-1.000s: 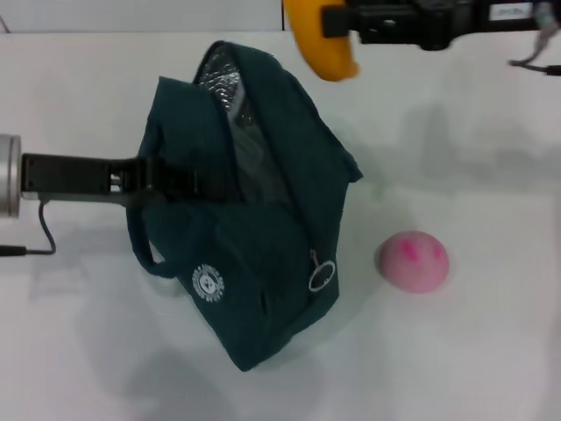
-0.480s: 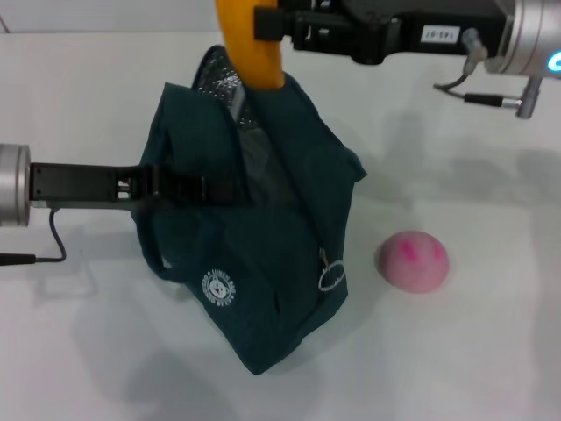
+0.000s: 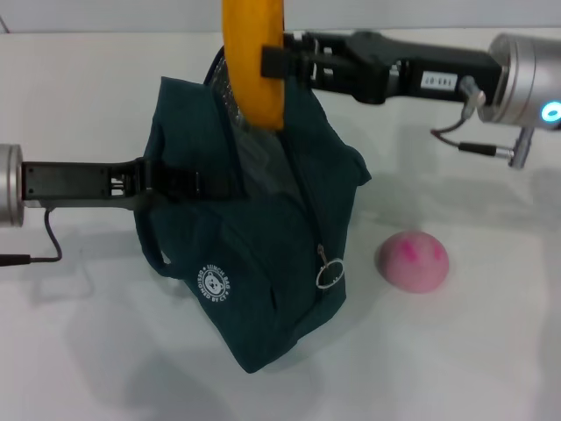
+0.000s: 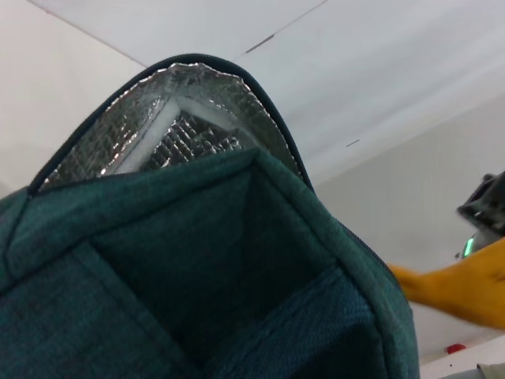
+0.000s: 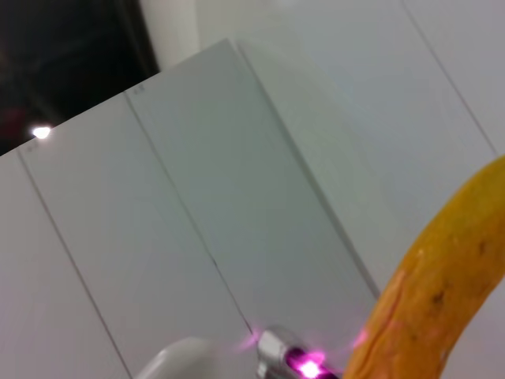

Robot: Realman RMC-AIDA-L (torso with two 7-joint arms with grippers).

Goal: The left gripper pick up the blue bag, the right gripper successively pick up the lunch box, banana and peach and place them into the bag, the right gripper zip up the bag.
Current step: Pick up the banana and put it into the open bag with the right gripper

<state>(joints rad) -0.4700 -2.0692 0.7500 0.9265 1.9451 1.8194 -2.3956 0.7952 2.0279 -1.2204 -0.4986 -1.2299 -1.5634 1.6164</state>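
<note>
The dark blue-green bag (image 3: 254, 254) stands on the white table, its silver-lined mouth open at the top. My left gripper (image 3: 188, 182) comes in from the left and is shut on the bag's near wall, holding it up. My right gripper (image 3: 272, 61) reaches in from the right, shut on the yellow banana (image 3: 252, 61), which hangs upright over the bag's mouth. The banana also shows in the left wrist view (image 4: 458, 288) and in the right wrist view (image 5: 430, 292). The pink peach (image 3: 412, 260) lies on the table right of the bag. The lunch box is not visible.
The bag's silver lining (image 4: 177, 130) shows in the left wrist view. A zipper ring (image 3: 329, 276) hangs on the bag's front right edge. A black cable (image 3: 35, 246) trails from my left arm. White table (image 3: 473, 351) surrounds the bag.
My right gripper has carried the banana a little leftward, from over the bag's right side to above its open mouth. The bag has shifted slightly in my left gripper.
</note>
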